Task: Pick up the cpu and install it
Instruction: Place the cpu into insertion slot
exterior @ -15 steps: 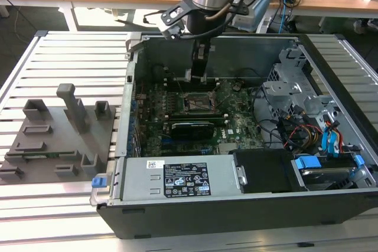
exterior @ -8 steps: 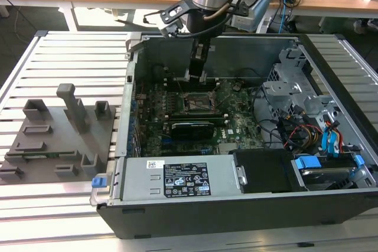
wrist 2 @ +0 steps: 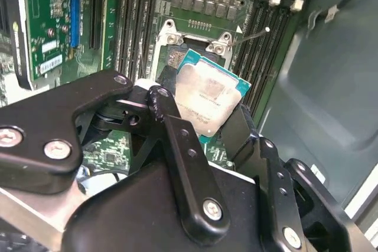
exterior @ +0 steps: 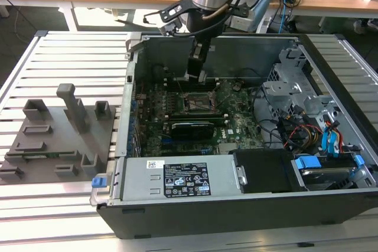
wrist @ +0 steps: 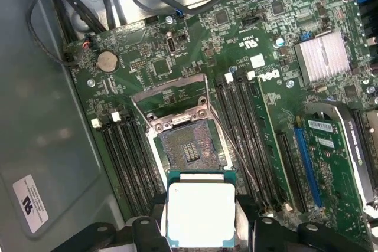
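The cpu point(wrist 2: 207, 94), a flat square chip with a silvery top and a green rim, is held between the black fingers point(wrist 2: 167, 116) of my gripper point(wrist 2: 202, 117). In the first wrist view the cpu point(wrist: 201, 212) hangs just short of the open motherboard socket point(wrist: 188, 147), whose metal load frame point(wrist: 171, 92) is swung back. The second wrist view shows the chip tilted over the socket point(wrist 2: 176, 56). In the exterior view my gripper point(exterior: 195, 76) reaches down into the open computer case, just above the socket point(exterior: 198, 103).
The case wall point(exterior: 212, 178) and power supply surround the board. Memory slots point(wrist: 245, 128) flank the socket; a heatsink point(wrist: 322, 56) and expansion card point(exterior: 192, 128) sit nearby. Drive cage and cables point(exterior: 307, 116) lie at the exterior view's right. Grey fixture blocks point(exterior: 56, 134) stand on the slatted table at its left.
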{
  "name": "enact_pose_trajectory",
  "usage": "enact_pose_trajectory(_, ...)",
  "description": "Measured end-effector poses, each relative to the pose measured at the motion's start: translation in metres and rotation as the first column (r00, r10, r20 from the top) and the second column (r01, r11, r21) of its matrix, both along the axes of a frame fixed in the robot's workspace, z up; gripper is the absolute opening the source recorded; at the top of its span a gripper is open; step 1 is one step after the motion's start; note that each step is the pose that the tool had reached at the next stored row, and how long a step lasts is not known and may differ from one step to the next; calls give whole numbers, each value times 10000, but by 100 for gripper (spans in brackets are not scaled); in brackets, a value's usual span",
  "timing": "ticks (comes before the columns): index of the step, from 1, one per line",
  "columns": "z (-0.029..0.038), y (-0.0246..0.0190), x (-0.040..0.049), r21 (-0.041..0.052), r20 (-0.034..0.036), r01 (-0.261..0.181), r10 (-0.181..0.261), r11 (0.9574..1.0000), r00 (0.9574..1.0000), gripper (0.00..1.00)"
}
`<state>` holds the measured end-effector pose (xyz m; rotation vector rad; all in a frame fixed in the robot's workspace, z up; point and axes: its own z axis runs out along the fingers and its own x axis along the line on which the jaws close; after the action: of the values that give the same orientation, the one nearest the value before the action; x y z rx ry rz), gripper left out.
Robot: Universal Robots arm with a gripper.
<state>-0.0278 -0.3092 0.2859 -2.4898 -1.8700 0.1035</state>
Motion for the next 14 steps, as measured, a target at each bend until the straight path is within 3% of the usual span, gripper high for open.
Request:
enact_pose_trajectory(4,-3,0,0,-1,0,-860,860,9963,9963,55)
enact_pose_trajectory(9,-8,0,0,-1,-1,-1948,1948,9808,9808,55)
enact_pose_trajectory(11,-10,0,0,-1,-1,-2400,2400,9708,9708,55)
enact_pose_trajectory(12,-13,0,0,-1,-1,-2947,2947,9556,9556,55)
enact_pose_trajectory(13,-15,0,0,-1,0,-3288,3288,9444,9444,55)
enact_pose_trajectory(14,-15,0,0,-2,-1,-3462,3462,9381,9381,55)
